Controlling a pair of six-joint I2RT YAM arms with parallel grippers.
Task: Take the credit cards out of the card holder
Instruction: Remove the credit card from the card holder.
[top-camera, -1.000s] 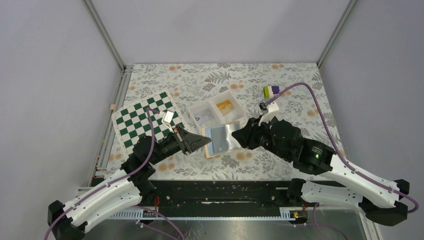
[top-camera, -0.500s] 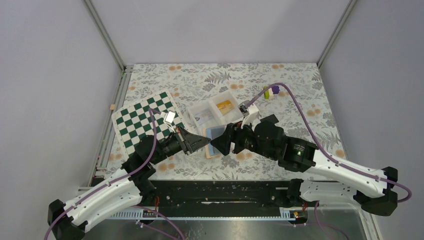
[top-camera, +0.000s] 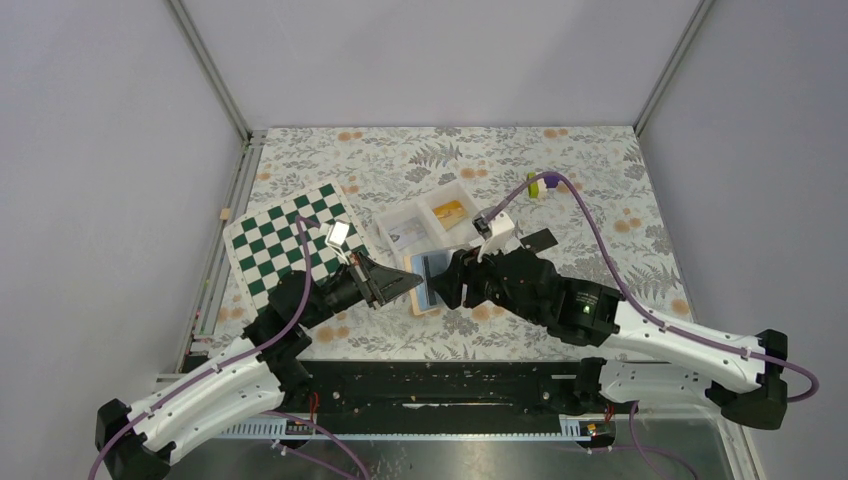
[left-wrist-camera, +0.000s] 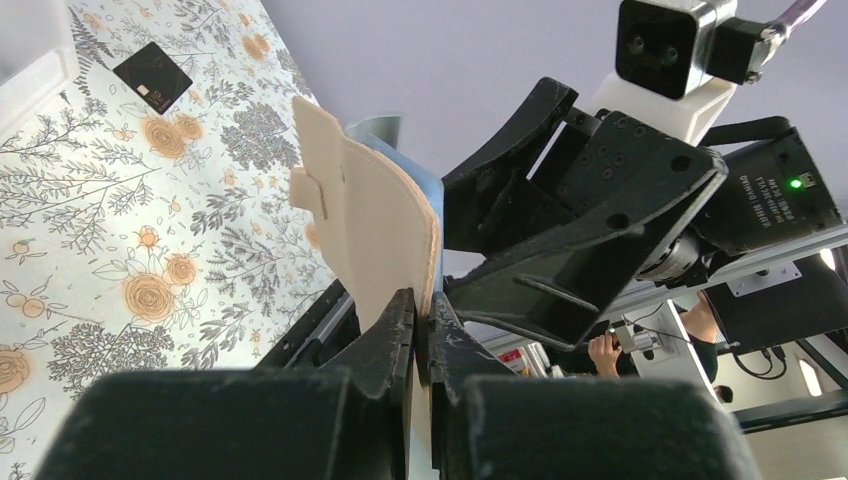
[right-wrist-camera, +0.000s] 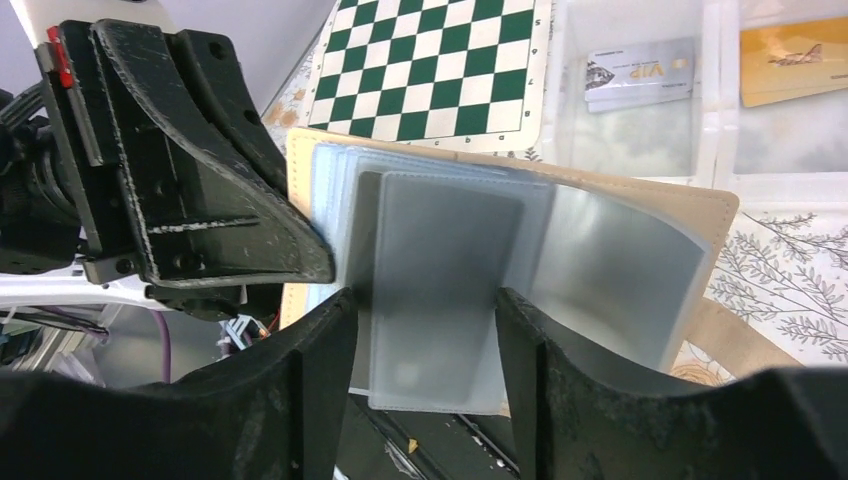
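Observation:
The card holder (top-camera: 432, 281) is lifted off the table with its tan cover (left-wrist-camera: 365, 225) on edge. My left gripper (left-wrist-camera: 422, 305) is shut on the cover's lower edge; in the top view the left gripper (top-camera: 412, 284) sits at the holder's left side. The holder (right-wrist-camera: 690, 215) is fanned open, showing pale plastic sleeves. My right gripper (right-wrist-camera: 425, 340) is open and one sleeve (right-wrist-camera: 445, 290) stands between its fingers. I cannot tell whether a card is inside that sleeve. Two overlapping pale credit cards lie in the white tray.
The white two-compartment tray (top-camera: 415, 212) stands behind the holder, with an orange card (right-wrist-camera: 790, 58) in its right half. The green-and-white chequered board (top-camera: 270, 245) lies at the left. A small black card (left-wrist-camera: 153, 77) and a green-purple object (top-camera: 535, 184) lie on the floral cloth.
My right arm swung left from the holder's right side to over it. Its jaws opened and now straddle a sleeve. The left gripper kept its hold and place.

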